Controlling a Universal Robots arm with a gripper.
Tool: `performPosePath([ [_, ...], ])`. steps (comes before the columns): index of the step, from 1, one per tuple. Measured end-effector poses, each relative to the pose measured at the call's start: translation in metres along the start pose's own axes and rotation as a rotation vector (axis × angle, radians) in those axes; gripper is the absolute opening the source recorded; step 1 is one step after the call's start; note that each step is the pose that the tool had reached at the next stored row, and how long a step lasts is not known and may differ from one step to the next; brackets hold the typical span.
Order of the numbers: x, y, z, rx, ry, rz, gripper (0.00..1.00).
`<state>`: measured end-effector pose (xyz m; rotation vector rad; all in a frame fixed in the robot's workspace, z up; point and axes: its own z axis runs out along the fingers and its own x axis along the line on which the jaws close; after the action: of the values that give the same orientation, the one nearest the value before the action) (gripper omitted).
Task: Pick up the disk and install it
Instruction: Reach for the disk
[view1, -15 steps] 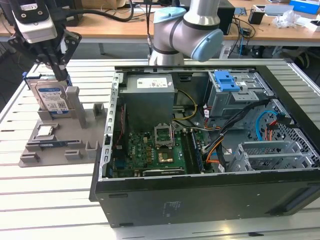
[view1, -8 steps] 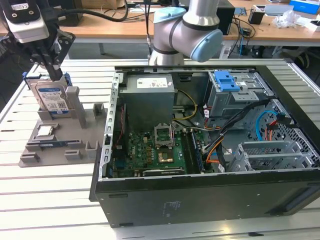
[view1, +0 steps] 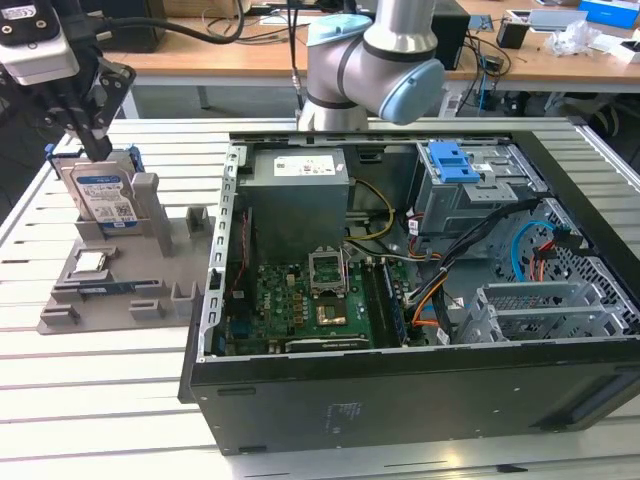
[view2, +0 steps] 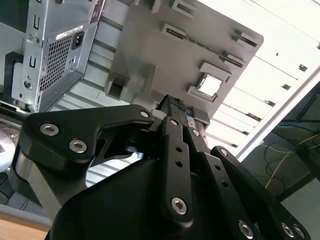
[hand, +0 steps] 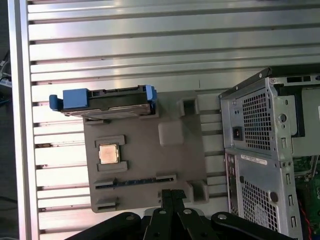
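Standing on edge in a slot of the gray tray (view1: 100, 300) beside the open computer case (view1: 400, 400), the disk (view1: 105, 195) offers its top edge to the claw (view1: 98, 150), which hangs close above it, pinched shut and empty.

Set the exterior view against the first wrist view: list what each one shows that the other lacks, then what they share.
The exterior view adds the arm's grey and blue joint, the processor socket inside the open computer case, and the blue bracket atop the drive cage.
The first wrist view adds the power socket and vent grille on the case's rear.
Both share the disk standing on edge in the grey holder tray, the small square chip on that tray, the gripper with jaws shut, and the slatted table.
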<state>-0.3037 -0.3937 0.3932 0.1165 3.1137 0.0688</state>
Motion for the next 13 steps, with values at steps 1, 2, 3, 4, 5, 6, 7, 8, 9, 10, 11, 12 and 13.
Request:
performPosePath([
  [1,0.0012,0.0,0.0,0.0,0.0,0.0,0.11],
  [2,0.0026,0.0,0.0,0.0,-0.0001,0.0,0.11],
  [3,0.004,0.0,-0.0001,0.0,0.0,0.0,0.11],
  [4,0.0054,0.0,-0.0001,0.0,0.0,0.0,0.11],
  [5,0.0076,0.0,-0.0001,0.0,0.0,0.0,0.11],
  [6,0.0108,0.0,-0.0002,0.0,0.0,0.0,0.11],
  [7,0.0138,0.0,-0.0003,0.0,0.0,0.0,0.11],
  [8,0.0158,0.0001,-0.0003,0.0,0.0,0.0,0.11],
  [9,0.0172,0.0002,-0.0004,0.0,0.0,0.0,0.11],
  [10,0.0194,0.0005,-0.0004,0.0,0.0,0.0,0.11],
  [11,0.021,0.0007,-0.0004,0.0,0.0,0.0,0.11],
  [12,0.0228,0.0011,-0.0005,0.0,0.0,0.0,0.11],
  [13,0.0243,0.0017,-0.0005,-0.0001,0.0,0.0,0.11],
])
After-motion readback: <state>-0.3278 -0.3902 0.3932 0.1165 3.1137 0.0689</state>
